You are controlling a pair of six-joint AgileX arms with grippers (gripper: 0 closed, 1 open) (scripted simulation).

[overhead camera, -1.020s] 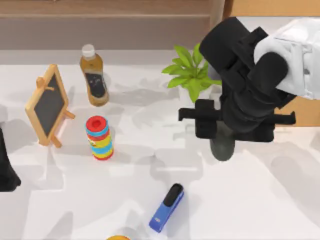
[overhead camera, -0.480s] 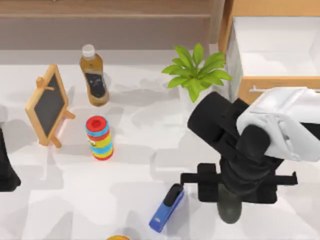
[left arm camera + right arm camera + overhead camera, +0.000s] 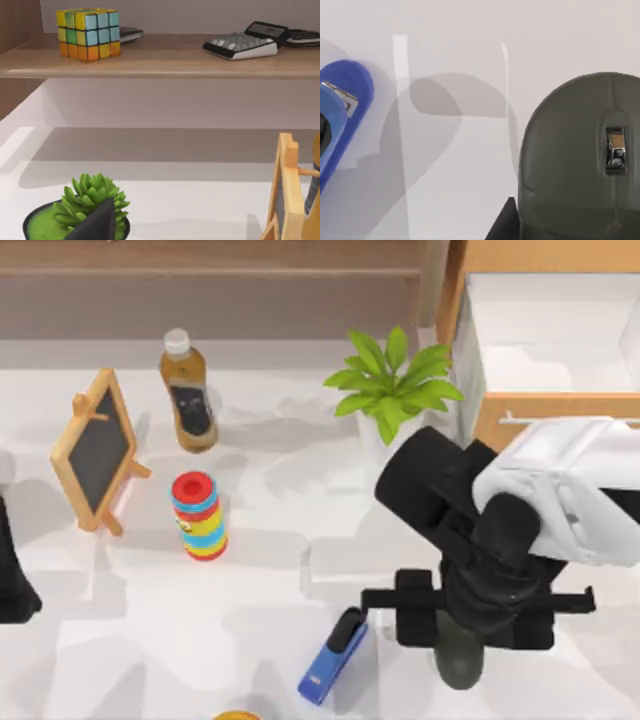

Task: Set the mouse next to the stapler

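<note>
Holding mouse [image 3: 460, 662], right pincer [image 3: 462, 625], beside stapler [image 3: 333, 656]

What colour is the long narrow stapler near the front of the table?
Bright blue body with a black top end, clearest in the top view.

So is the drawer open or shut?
Open. The drawer near the table's right is pulled out, showing its white inside behind its wooden front.

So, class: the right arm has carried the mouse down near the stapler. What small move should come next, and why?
Probably shift the mouse a little left, closer to the stapler, with the jaws still shut. The right gripper holds the mouse just to the right of the stapler, with a gap between them, so the mouse can still come closer.
</note>
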